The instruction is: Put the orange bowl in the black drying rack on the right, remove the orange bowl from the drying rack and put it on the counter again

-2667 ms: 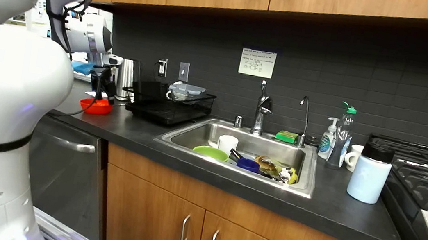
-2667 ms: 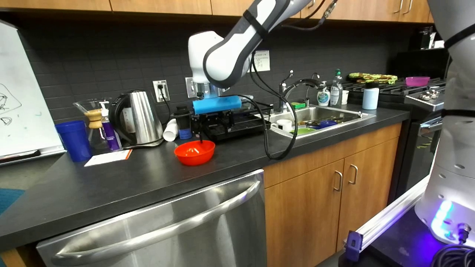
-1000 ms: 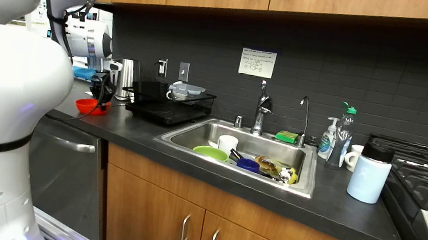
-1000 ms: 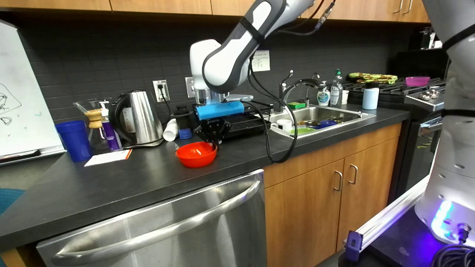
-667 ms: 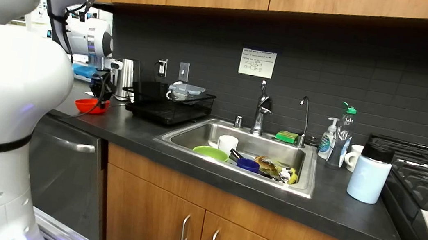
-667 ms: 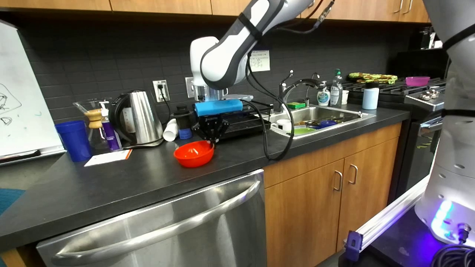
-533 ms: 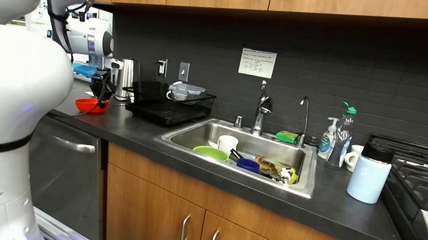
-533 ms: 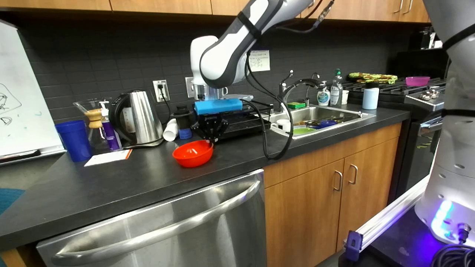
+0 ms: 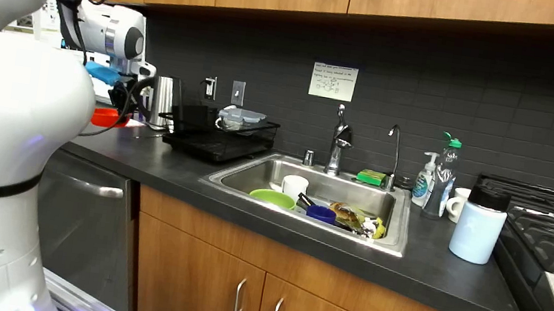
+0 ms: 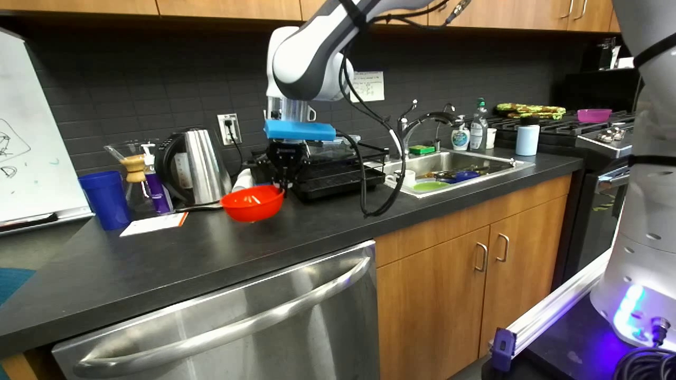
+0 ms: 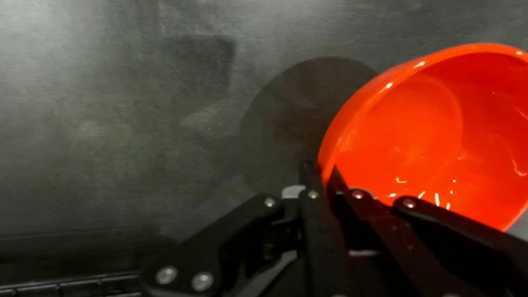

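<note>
Hanging over the tabletop (image 10: 158, 264), the orange bowl (image 11: 425, 136) sticks out beside the fingers (image 11: 307, 177), which pinch its rim, and I see the black drying rack (image 10: 340, 184) near them

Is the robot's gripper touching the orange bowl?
Touching: in the wrist view, the gripper pinches the orange bowl at its rim, one jaw inside and one outside.
</note>
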Tool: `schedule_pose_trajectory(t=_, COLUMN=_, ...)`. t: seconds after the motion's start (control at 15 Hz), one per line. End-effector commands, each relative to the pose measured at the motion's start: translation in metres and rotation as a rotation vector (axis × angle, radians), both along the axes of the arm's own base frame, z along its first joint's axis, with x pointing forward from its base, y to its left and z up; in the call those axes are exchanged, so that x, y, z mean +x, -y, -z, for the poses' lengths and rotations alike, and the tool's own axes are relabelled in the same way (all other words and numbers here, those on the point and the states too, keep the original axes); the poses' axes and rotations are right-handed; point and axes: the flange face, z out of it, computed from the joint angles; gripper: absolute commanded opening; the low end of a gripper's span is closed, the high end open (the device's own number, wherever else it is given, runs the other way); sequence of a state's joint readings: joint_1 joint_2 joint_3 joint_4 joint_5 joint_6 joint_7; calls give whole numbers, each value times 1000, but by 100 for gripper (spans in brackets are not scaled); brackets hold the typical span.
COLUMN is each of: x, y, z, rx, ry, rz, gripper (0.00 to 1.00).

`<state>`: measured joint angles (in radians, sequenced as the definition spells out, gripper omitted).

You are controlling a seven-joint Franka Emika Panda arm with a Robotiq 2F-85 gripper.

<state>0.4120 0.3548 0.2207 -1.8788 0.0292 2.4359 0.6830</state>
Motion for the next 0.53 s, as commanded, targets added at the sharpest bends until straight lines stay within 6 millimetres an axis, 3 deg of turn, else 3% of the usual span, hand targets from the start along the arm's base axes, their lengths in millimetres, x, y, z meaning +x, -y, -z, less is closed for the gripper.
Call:
schedule_pose_trajectory(t=0.0, x=-15, y=1, z=-54, rx=76, ry=77, rz=-18, gripper=1)
schedule_pose_trajectory(t=0.2, x=-16, y=14, z=-95, rx=105, ry=190, rz=9, gripper=1)
schedule_pose_trajectory(t=0.47, x=-6, y=57, z=-134, rx=145, ry=294, rz=96, gripper=1)
